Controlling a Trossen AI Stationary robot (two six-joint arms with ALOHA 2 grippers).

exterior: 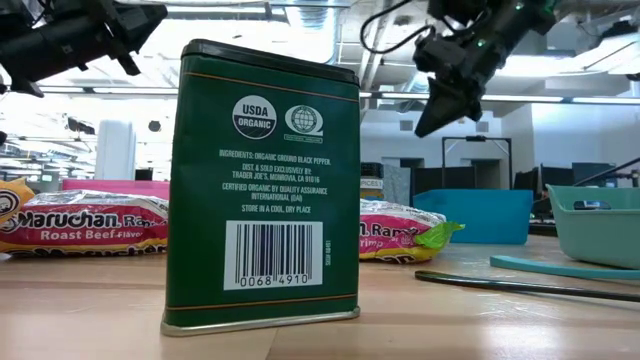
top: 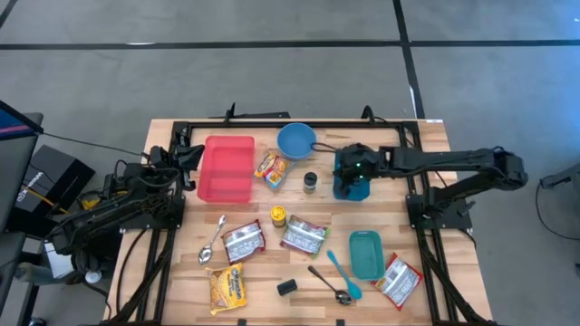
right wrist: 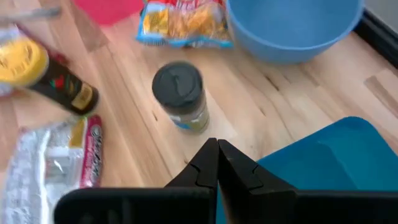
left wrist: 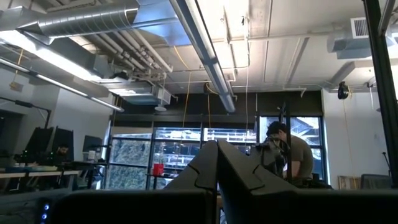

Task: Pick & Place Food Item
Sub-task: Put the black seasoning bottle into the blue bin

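Looks like a robotics lab in an open industrial loft: exposed silver ductwork [left wrist: 74, 22], bare pipes and strip lights overhead, a grey concrete floor [top: 272, 72] around the wooden table [top: 426, 136], monitors [left wrist: 43, 146] on benches, tall dark-framed windows [left wrist: 186, 149], and a person [left wrist: 292, 155] seated at the back.

Closed right gripper [right wrist: 217, 152] above a blue container [right wrist: 336, 155], near a black-lidded jar [right wrist: 181, 94] and blue bowl [right wrist: 292, 28].

Two dark arms, matte black.
Right arm [top: 453, 163]: slim black links, green light near wrist. Left arm [top: 118, 204]: black cables bundled alongside.
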